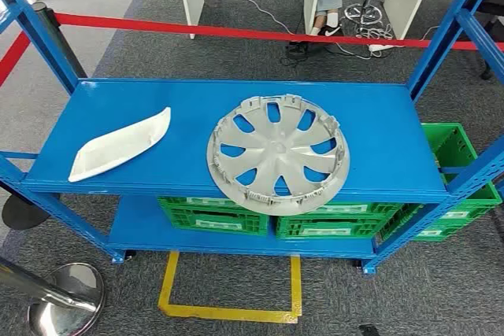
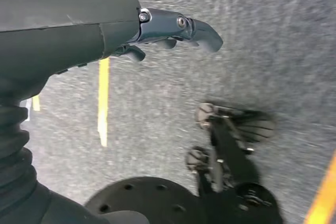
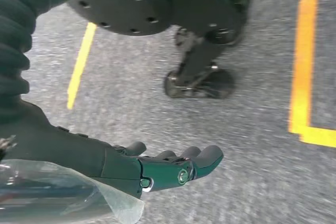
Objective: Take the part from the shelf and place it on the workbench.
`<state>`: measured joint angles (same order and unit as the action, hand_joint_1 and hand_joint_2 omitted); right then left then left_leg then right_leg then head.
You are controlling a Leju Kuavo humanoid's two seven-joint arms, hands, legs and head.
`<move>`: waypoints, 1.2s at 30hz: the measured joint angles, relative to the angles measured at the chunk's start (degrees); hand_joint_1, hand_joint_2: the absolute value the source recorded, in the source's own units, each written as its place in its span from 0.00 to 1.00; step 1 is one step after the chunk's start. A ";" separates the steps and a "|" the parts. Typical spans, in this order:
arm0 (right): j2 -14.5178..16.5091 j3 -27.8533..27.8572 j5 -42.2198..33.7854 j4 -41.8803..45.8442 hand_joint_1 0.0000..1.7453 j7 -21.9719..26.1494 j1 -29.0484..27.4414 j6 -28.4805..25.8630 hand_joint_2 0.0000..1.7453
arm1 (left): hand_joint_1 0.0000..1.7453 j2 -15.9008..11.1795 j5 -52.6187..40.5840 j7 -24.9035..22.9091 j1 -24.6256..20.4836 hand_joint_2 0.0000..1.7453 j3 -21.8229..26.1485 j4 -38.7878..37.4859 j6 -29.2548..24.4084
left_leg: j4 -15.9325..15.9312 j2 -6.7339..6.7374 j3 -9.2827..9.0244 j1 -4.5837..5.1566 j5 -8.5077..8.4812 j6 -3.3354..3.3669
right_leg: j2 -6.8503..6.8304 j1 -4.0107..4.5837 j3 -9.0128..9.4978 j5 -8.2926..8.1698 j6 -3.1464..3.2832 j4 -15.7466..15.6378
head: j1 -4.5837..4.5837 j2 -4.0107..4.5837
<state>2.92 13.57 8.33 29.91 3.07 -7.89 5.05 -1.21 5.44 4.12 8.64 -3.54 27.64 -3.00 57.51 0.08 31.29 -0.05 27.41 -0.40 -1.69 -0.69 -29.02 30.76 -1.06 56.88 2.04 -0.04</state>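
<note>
The hubcap [image 1: 278,153] lies flat on the blue shelf's [image 1: 380,127] top level, right of centre, its near rim over the near edge. A white trim piece [image 1: 122,145] lies well left of it. The left hand [image 2: 118,22] and right hand [image 3: 130,166] hang over grey floor, fingers outstretched, holding nothing.

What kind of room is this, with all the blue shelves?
Probably a workshop or robot test area. A blue metal shelf rack holds a grey plastic wheel cover, green plastic crates sit underneath, and a red barrier tape ropes off the space.
</note>
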 joint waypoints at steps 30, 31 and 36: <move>12.41 21.37 4.75 40.82 0.00 4.36 -10.21 8.79 1.00 | 0.00 -1.60 13.90 9.67 4.04 1.00 -1.92 24.37 -3.02 | 0.01 0.01 -0.02 0.06 0.02 0.02 | 0.02 -0.05 -0.02 0.01 -0.02 0.00 | 0.00 0.00; 12.76 21.62 4.57 42.18 0.00 4.37 -10.69 8.86 1.00 | 0.00 -1.62 14.22 9.87 4.24 1.00 -1.90 25.17 -3.03 | 0.01 0.01 -0.02 0.07 0.03 0.03 | 0.01 -0.05 -0.02 0.01 -0.02 0.00 | 0.01 0.00; 14.54 22.65 1.82 49.77 0.00 6.18 -12.87 8.54 1.00 | 0.00 -1.83 15.41 11.02 5.03 1.00 -1.57 29.12 -2.49 | 0.01 0.00 0.00 0.08 0.03 0.04 | 0.00 -0.06 0.03 0.01 -0.02 0.00 | -0.02 0.00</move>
<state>17.46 36.22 10.14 79.68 9.25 -20.76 13.59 -3.04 20.85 15.14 13.66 -5.11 56.76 -5.50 57.52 0.08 31.29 0.03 27.44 -0.36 -1.68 -0.76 -28.99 30.77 -1.08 56.87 2.03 -0.04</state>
